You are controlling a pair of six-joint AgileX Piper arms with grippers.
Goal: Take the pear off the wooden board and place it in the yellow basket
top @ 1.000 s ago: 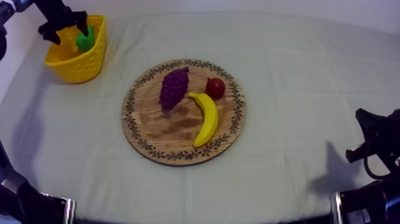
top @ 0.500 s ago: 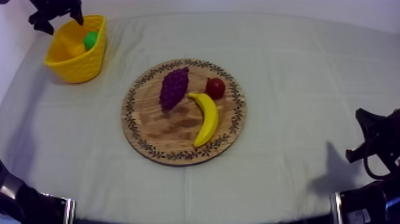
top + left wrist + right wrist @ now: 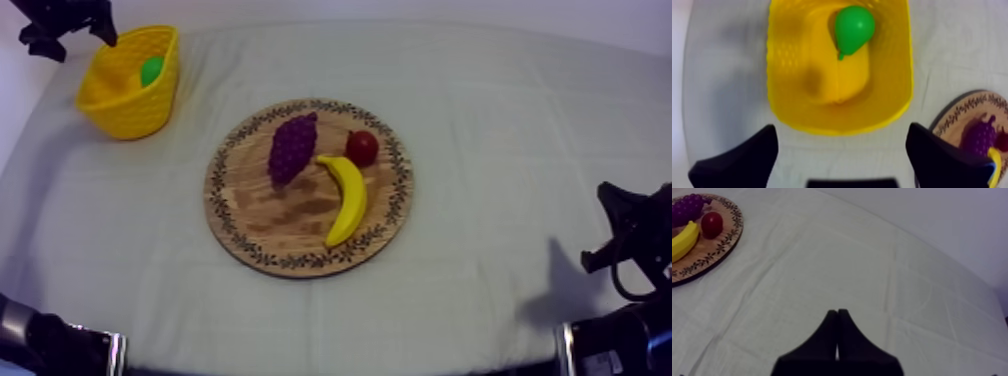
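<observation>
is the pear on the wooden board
No, the pear lies inside the yellow basket, while the wooden board holds just the grapes, the banana and the small red fruit.

Yellow basket (image 3: 130, 112), wooden board (image 3: 268, 222) on table (image 3: 500, 150)

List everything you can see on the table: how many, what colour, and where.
Cloth: one, grey-white, under everything.
Basket: one, yellow, far left corner of the cloth.
Pear: one, green, inside the basket.
Board: one, wooden, patterned rim, middle of the cloth.
Grapes: one bunch, purple, on the board.
Banana: one, yellow, on the board, right of the grapes.
Small red fruit: one, red, on the board by the banana's far end.
Left gripper: one, black, open, by the basket.
Right gripper: one, black, shut, empty, at the cloth's right edge.
</observation>
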